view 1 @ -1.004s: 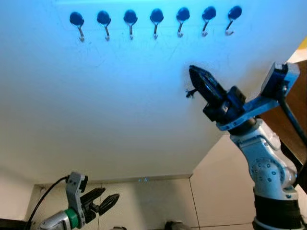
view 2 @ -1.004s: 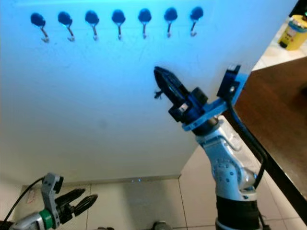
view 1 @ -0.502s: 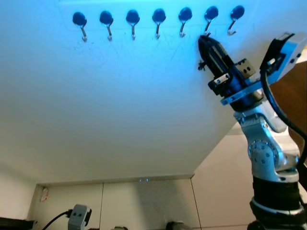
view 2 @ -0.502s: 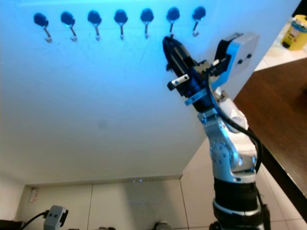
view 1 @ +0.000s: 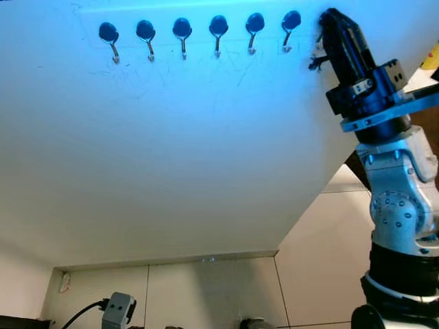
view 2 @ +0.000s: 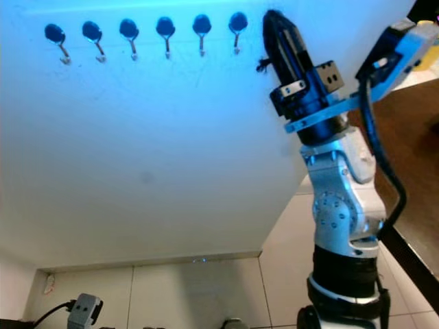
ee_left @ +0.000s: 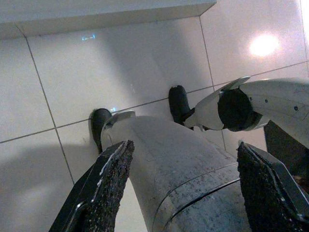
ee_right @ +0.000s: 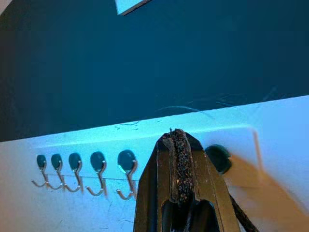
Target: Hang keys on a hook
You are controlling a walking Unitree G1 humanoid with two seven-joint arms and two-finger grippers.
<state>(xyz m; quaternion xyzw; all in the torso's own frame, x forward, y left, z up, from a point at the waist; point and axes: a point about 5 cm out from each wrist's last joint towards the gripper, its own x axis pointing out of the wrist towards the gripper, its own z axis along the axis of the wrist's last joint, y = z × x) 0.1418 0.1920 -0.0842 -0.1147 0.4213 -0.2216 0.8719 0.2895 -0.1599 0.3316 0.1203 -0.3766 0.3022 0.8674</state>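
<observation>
Right gripper (view 2: 278, 27) is raised to the row of hooks with its two black fingers pressed together, and a small dark piece, which I take to be part of the keys (view 2: 263, 66), sticks out at the side of those fingers; what exactly is pinched is too small to make out. Just beyond the fingertips, in the right wrist view, sits the dark round base of the end hook (ee_right: 218, 158), partly hidden behind the gripper, its metal curl out of sight. Beside the gripper, away toward the robot's left, the other hooks (view 1: 182, 38) run in a line along the white panel (view 1: 171, 157), each a dark knob with a small silver curl below. Judging by this, the step in hand is lining the key ring up with the hook nearest the fingertips. The risks follow from that closeness: the fingers cover the hook's curl, so the ring could be pushed against the knob or the panel instead of slipping over the tip; letting go before the ring is seated would drop the keys to the tiled floor (view 1: 206, 288) far below. Left gripper (ee_left: 193, 188) hangs idle low down, fingers spread, near the robot's leg.
</observation>
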